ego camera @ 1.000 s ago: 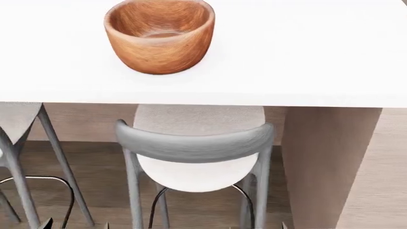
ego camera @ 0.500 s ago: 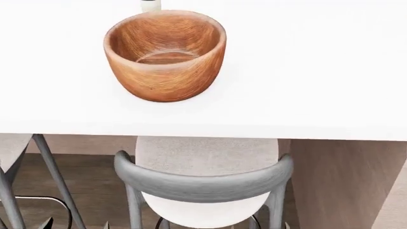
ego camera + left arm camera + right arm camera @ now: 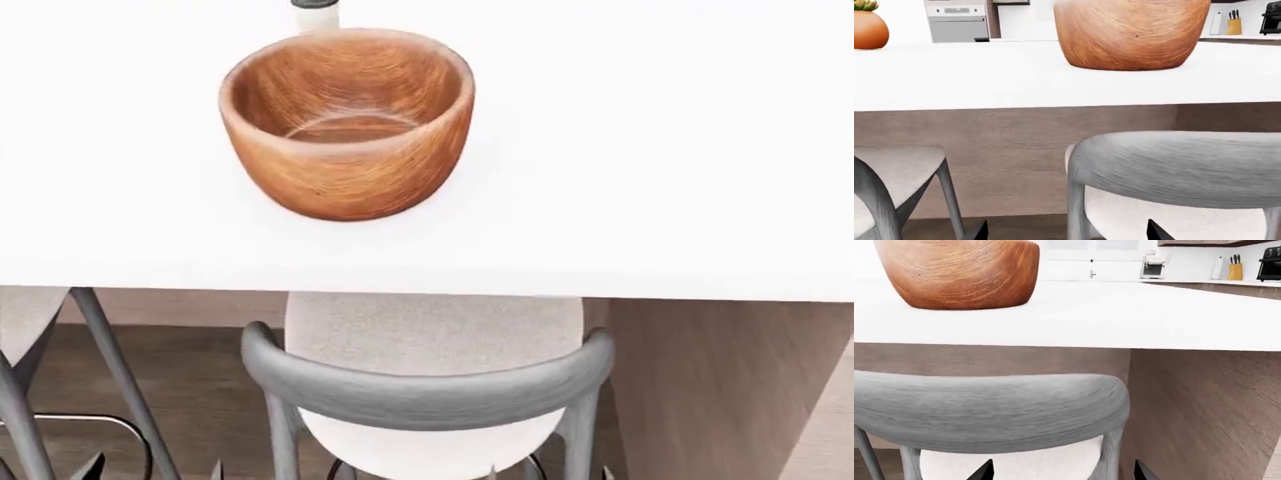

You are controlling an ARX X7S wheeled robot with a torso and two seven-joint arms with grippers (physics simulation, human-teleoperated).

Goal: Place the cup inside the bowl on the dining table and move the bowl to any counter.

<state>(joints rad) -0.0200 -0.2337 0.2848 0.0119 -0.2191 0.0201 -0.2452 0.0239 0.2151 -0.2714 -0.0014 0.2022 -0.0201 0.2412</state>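
The reddish-brown wooden bowl (image 3: 347, 120) stands upright and empty on the white dining table (image 3: 641, 180), near its front edge. Just behind the bowl, only the bottom of the cup (image 3: 315, 15) shows at the head view's top edge. Both wrist views look almost level at the bowl (image 3: 1131, 32) (image 3: 957, 272) from just above table height. My left gripper (image 3: 1067, 232) is open, its dark fingertips (image 3: 981, 231) low in front of a chair. My right gripper (image 3: 1062, 471) is open too, behind the chair's backrest, with nothing between its jaws.
A grey-backed chair (image 3: 427, 390) with a white seat is tucked under the table's edge in front of me. A second stool (image 3: 27, 310) stands at the left. The table's wooden end panel (image 3: 721, 380) is at the right. A far kitchen counter (image 3: 1214, 287) carries a knife block (image 3: 1234, 269).
The head view has tilted up over the table. The bowl now sits lower in frame and the cup's bottom has come into sight behind it. The bowl itself has not moved.
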